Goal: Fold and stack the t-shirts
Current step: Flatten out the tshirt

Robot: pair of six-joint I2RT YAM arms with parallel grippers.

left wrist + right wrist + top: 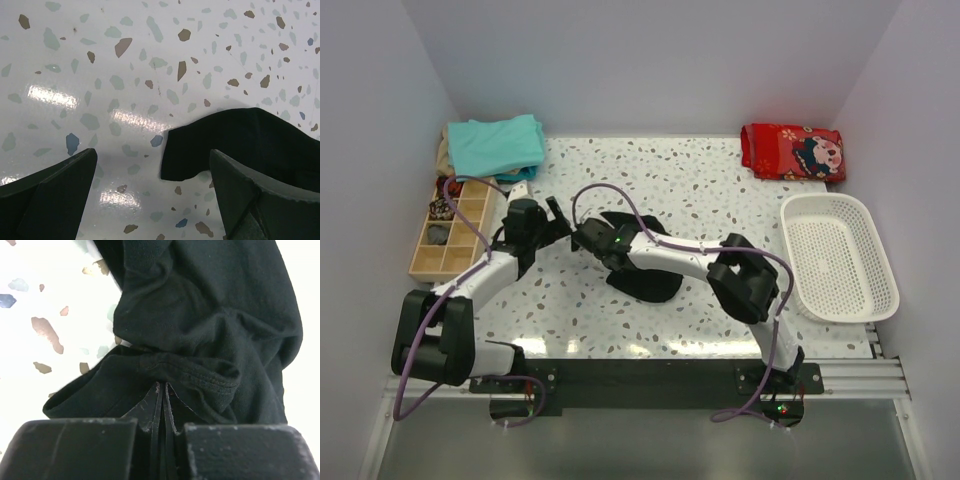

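Observation:
The black t-shirt (645,272) lies crumpled in the middle of the table, mostly under my right arm. My right gripper (588,238) is at its left end. In the right wrist view its tips (162,386) are pressed together, with a stitched hem of the black t-shirt (200,305) bunched at them. My left gripper (552,215) hovers just left of it, open. The left wrist view shows a black corner of the t-shirt (250,142) lying flat ahead of the left gripper (155,192), apart from both fingers. Folded teal t-shirts (496,146) sit at the back left.
A wooden compartment tray (448,228) stands at the left edge beside my left arm. A white mesh basket (840,292) sits at the right. A folded red patterned cloth (792,151) lies at the back right.

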